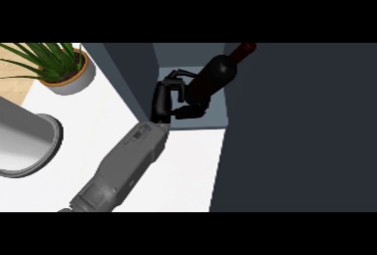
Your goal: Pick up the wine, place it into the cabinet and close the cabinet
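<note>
One grey forearm crosses the white table (184, 164) to the open cabinet (205, 121). The left robot hand (163, 99) is curled around a dark wine bottle (213, 74) inside the cabinet, just above its pale floor. The bottle leans, base nearer, neck pointing far-right. At far left stands a potted plant (59, 64).
</note>
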